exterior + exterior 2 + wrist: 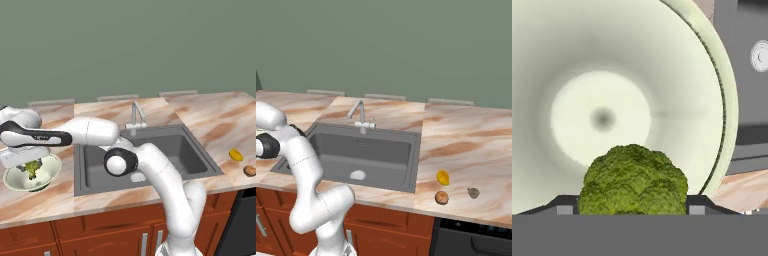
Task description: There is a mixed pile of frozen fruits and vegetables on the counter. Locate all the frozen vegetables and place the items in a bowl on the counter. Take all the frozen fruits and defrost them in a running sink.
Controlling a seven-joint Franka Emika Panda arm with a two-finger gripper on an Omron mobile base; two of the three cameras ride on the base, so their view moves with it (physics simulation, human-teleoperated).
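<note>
My gripper [31, 164] hangs over the bowl [50, 176] on the counter [215, 120] left of the sink [175, 150], shut on the green floret [32, 169]. In the hand view the floret [633, 180] sits between my finger tips, above the bowl's pale inside [677, 75]. Right of the sink [381, 150] lie the yellow-orange oval fruit [442, 177], the brown roundish fruit [441, 197] and the grey-green vegetable lump [473, 192]. The oval [236, 155] and the brown fruit [249, 170] also lie near the right edge of the left base view.
A silver faucet [136, 116] stands behind the basin, and the round drain [137, 177] lies on its floor. My arm stretches left across the sink's front. Reddish-brown cabinets [100, 230] run below the counter, with a dark appliance [476, 240] at the right.
</note>
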